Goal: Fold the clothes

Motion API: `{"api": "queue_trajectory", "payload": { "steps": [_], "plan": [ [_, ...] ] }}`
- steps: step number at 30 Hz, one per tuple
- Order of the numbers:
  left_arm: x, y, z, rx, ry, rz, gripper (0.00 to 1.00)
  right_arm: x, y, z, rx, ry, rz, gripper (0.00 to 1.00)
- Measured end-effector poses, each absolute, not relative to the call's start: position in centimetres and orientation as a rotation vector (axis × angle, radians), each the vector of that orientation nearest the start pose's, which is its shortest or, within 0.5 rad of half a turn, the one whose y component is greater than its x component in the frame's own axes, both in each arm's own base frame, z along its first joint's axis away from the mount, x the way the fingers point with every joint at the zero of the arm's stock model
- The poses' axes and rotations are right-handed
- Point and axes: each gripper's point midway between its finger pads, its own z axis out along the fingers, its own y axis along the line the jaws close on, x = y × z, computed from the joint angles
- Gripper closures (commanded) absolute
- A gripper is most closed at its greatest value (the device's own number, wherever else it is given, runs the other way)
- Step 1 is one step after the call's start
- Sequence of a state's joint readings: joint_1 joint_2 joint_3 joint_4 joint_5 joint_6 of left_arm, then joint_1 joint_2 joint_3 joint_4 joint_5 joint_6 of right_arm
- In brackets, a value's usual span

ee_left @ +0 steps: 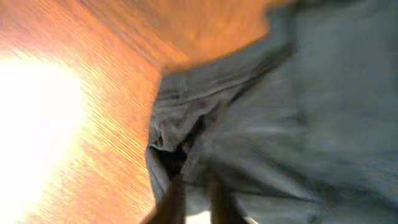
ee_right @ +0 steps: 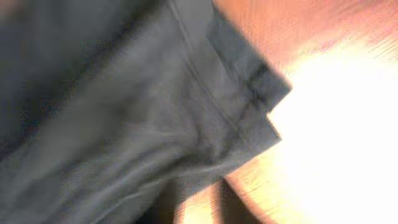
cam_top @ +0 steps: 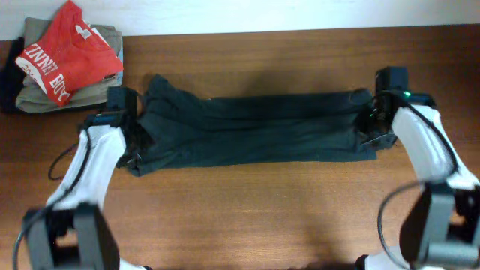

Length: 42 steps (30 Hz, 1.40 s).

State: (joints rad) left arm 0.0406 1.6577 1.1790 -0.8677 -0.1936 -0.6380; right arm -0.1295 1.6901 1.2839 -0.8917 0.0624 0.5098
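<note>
- The T-shirt is dark charcoal, soft and creased. It lies as a long, narrow band across the middle of the desk, with its ends at the two end effectors.
- The left end effector sits at the bunched left end and the right end effector at the right end.
- Both wrist views are blurred and washed out by glare. The left fingers show only as dark streaks against the fabric, but both end effectors are slightly apart.
- A stitched hem shows in the right wrist view.
- At the far left corner, a red T-shirt lies on khaki folded garments. Its white lettering is too small to read reliably.
</note>
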Motion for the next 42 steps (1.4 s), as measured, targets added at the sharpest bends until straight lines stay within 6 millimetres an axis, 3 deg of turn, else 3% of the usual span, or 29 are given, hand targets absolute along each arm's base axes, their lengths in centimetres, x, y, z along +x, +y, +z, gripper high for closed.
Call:
{"api": "queue_trajectory", "payload": {
  "steps": [1, 3, 5, 6, 10, 14, 21, 24, 26, 28, 31, 33, 34, 37, 42],
  "plan": [
    [34.1, 4.7, 8.9, -0.982, 2.664, 0.159, 0.37, 36.6, -5.9, 10.6, 0.884, 2.685, -0.009, 0.12],
    [34.4, 4.8, 10.7, -0.978, 2.602, 0.131, 0.27, 38.1, -6.2, 12.4, 0.799, 2.607, 0.003, 0.01],
    [34.6, 4.8, 11.1, -0.978, 2.584, 0.125, 0.06, 39.0, -6.6, 12.7, 0.766, 2.579, 0.002, 0.01],
    [34.6, 4.8, 11.1, -0.980, 2.585, 0.125, 0.01, 39.4, -7.2, 12.6, 0.754, 2.569, -0.001, 0.01],
    [34.6, 4.8, 10.9, -0.983, 2.588, 0.126, 0.01, 41.5, -9.7, 11.1, 0.670, 2.550, 0.110, 0.01],
    [34.6, 4.8, 10.6, -0.984, 2.596, 0.131, 0.01, 42.3, -11.9, 7.5, 0.637, 2.573, 0.250, 0.01],
    [34.7, 4.8, 10.6, -0.984, 2.594, 0.130, 0.01, 43.0, -10.1, 1.8, 0.504, 2.644, 0.475, 0.01],
    [34.8, 4.8, 10.7, -0.983, 2.587, 0.127, 0.01, 43.7, -9.3, 2.0, 0.433, 2.621, 0.554, 0.03],
    [34.9, 4.8, 10.7, -0.982, 2.584, 0.125, 0.01, 44.0, -8.8, 2.0, 0.407, 2.613, 0.594, 0.24],
    [35.0, 4.8, 10.7, -0.982, 2.582, 0.124, 0.01, 43.7, -8.4, 1.8, 0.401, 2.629, 0.618, 0.34],
    [35.1, 4.9, 10.8, -0.981, 2.578, 0.122, 0.01, 43.2, -6.9, 1.3, 0.383, 2.664, 0.665, 0.73],
    [35.1, 4.9, 10.8, -0.981, 2.575, 0.120, 0.01, 43.1, -5.8, 0.8, 0.374, 2.686, 0.685, 0.91],
    [35.1, 4.8, 10.8, -0.980, 2.575, 0.120, 0.01, 43.0, -5.3, 0.5, 0.383, 2.699, 0.689, 0.96],
    [35.1, 4.9, 10.8, -0.980, 2.575, 0.120, 0.01, 43.0, -4.7, 0.2, 0.430, 2.720, 0.675, 0.96],
    [35.1, 4.9, 10.8, -0.980, 2.575, 0.120, 0.01, 41.8, -6.2, 0.5, 0.618, 2.786, 0.548, 0.96]
  ]
}}
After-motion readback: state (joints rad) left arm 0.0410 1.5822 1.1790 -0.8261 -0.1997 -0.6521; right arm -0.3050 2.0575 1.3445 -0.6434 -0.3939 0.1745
